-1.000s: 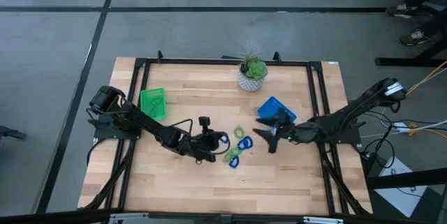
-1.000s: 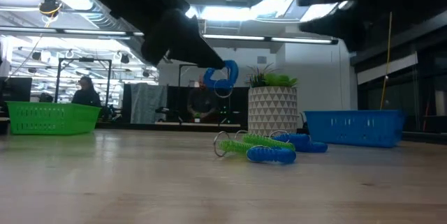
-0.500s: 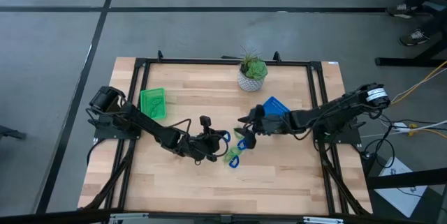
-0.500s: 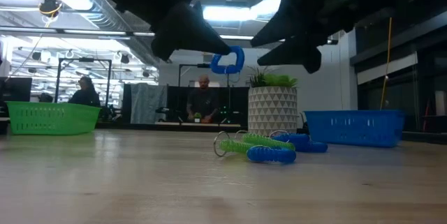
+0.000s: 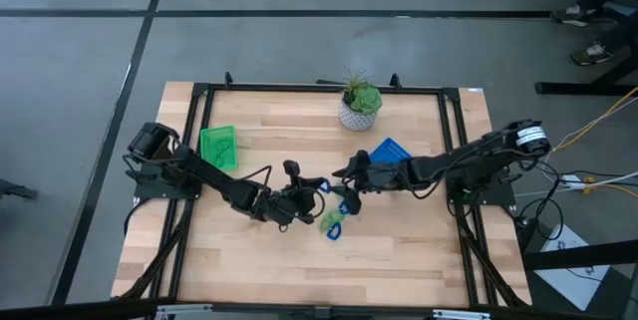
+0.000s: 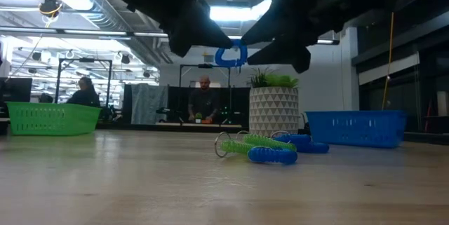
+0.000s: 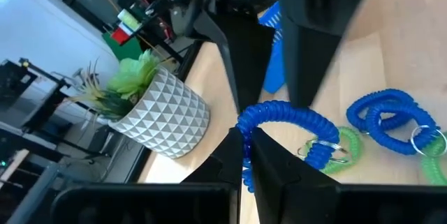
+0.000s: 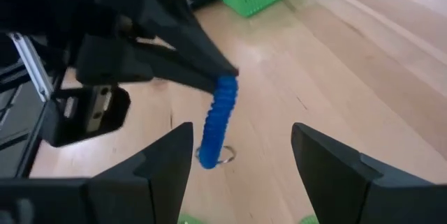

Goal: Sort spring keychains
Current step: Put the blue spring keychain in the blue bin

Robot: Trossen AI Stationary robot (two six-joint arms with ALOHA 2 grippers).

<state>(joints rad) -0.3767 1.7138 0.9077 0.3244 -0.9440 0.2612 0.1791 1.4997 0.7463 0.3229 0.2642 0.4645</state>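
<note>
My left gripper (image 5: 304,198) (image 7: 246,139) is shut on a blue spring keychain (image 5: 321,188) (image 6: 230,53) above the table's middle. My right gripper (image 5: 344,184) (image 8: 242,132) is open, right next to it on its right. Its fingers (image 7: 236,70) stand on either side of the blue coil (image 8: 220,116) with a gap showing. Several other keychains, blue and light green, lie flat in a cluster (image 5: 339,216) (image 6: 266,148) on the wood just below. The green tray (image 5: 218,147) sits at the left, the blue tray (image 5: 394,153) at the right, partly under my right arm. My left gripper pinches the blue keychain at one end of its coiled loop (image 7: 246,123) between the two fingertips. The fingers come from the table's left, slanting slightly down. The loop is lifted clear of the table and sticks out past the fingertips, with its metal ring (image 8: 225,155) hanging below.
A potted plant in a white patterned pot (image 5: 359,106) (image 6: 273,109) stands at the far edge behind the cluster. A black frame (image 5: 199,160) borders the table. People show in the room beyond (image 6: 203,102). Bare wood (image 5: 399,250) lies toward the near edge.
My right gripper has moved toward the table's left, from beside the blue tray up to the held keychain, staying open. My left gripper has lifted the blue keychain a little higher and shifted it slightly right. The cluster on the table has stayed put.
</note>
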